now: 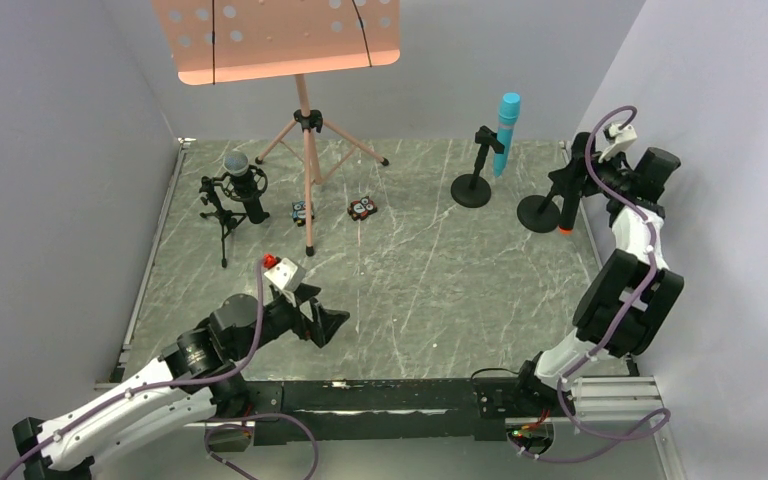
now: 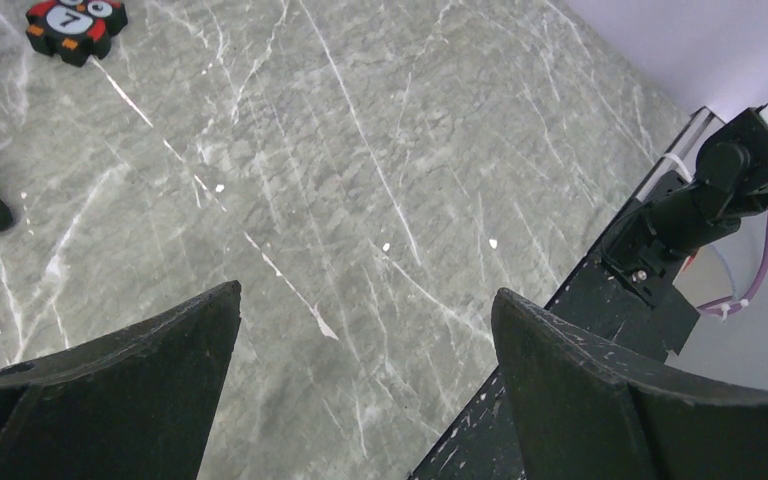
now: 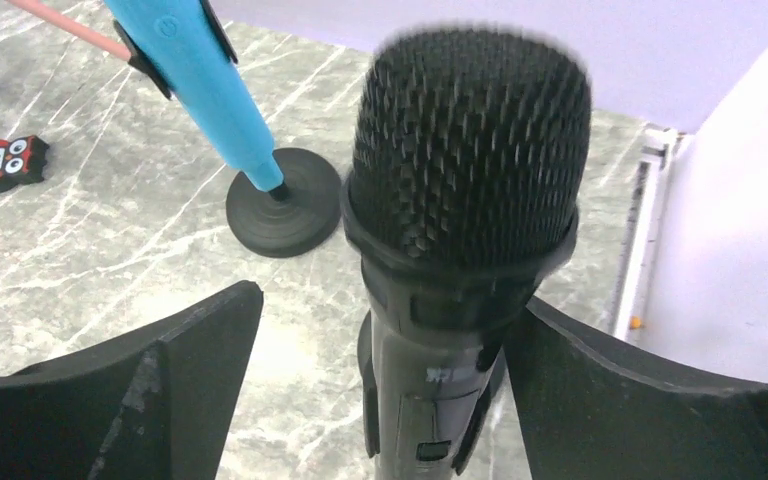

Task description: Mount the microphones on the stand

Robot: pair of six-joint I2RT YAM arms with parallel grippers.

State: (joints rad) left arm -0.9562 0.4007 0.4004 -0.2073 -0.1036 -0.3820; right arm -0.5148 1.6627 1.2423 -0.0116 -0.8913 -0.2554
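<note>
Right wrist shows a black, mesh-headed microphone (image 3: 465,200).

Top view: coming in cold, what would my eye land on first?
The big pink music stand at the back centre stands out most. Next comes the bright blue microphone, clipped in a black stand at the back right. Beside it, at the far right, the open right claw straddles a black microphone.

The black-red owl clip (image 2: 70,25) bears the number 7.
</note>
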